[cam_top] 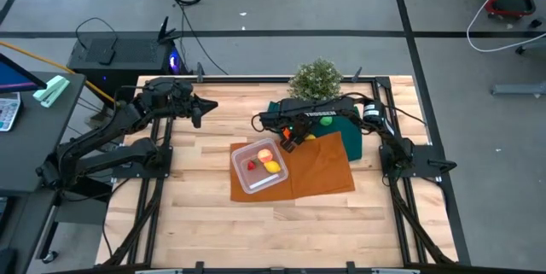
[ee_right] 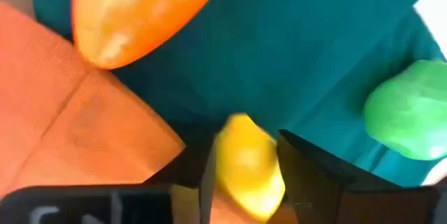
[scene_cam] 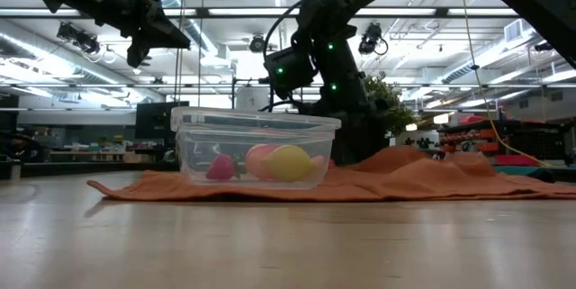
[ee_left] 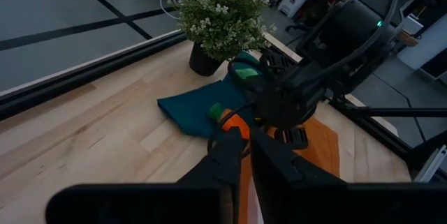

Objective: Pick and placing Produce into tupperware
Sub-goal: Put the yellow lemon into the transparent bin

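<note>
Right wrist view: right hand (ee_right: 244,175) down over dark green cloth (ee_right: 293,49), fingers straddling a yellow lemon (ee_right: 244,165), closing on it, hold unconfirmed | carrot (ee_right: 133,8) and green ball (ee_right: 408,116) lie near, uncollected | tupperware (cam_top: 243,180) on orange cloth (cam_top: 324,167) holds three pieces | left hand (cam_top: 205,105) closed, empty, parked above counter (cam_top: 196,223).

Bright overhead lighting, blurred right-wrist close-up
</note>
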